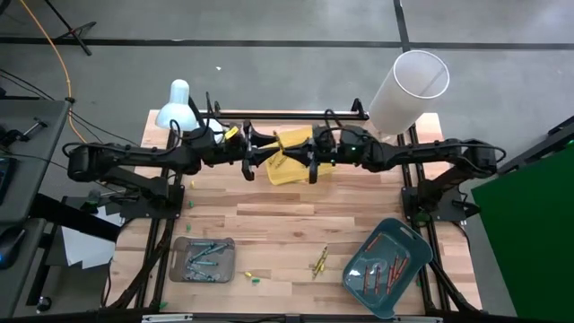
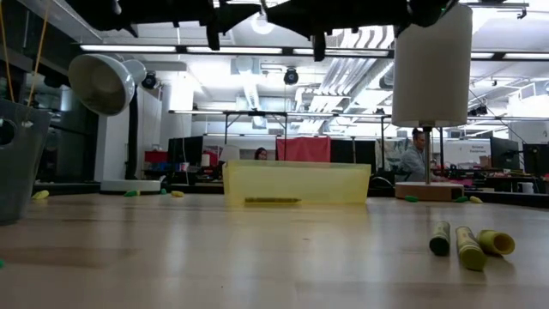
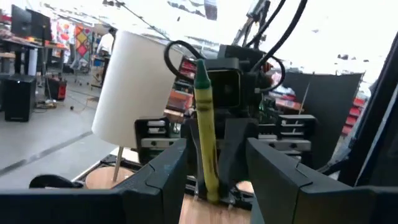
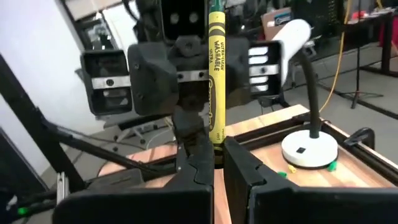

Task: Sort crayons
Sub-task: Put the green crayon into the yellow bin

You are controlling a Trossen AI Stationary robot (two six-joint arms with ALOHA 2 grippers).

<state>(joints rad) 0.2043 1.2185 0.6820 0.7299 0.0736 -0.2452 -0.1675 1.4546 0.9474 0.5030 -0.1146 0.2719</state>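
Observation:
A yellow crayon [image 4: 216, 74] with a green tip [image 3: 201, 78] stands upright in the air over the yellow tray [image 1: 294, 170], and my right gripper [image 4: 214, 162] is shut on it. My left gripper [image 3: 216, 152] faces it from the other side, open, with a finger on either side of the crayon and touching nothing. Both grippers meet high above the table's far middle, the left gripper [image 1: 254, 161] and the right gripper [image 1: 307, 163]. One crayon [image 2: 272, 201] lies in the yellow tray [image 2: 296, 183]. Three crayons [image 2: 467, 243] lie loose on the table. My right gripper pinches the yellow crayon near its lower end [image 4: 216, 142] between its two fingers. The fingers come level from the table's right side and lie across the crayon. The crayon stands upright above the fingers, lifted clear of the tray and the table.
A grey tray [image 1: 204, 258] with several crayons sits near the front left. A teal tray [image 1: 387, 266] with red-orange crayons sits at the front right. Loose crayons [image 1: 318, 262] lie between them. A white lamp [image 1: 179, 103] and a white cylinder [image 1: 408, 90] stand at the far edge.

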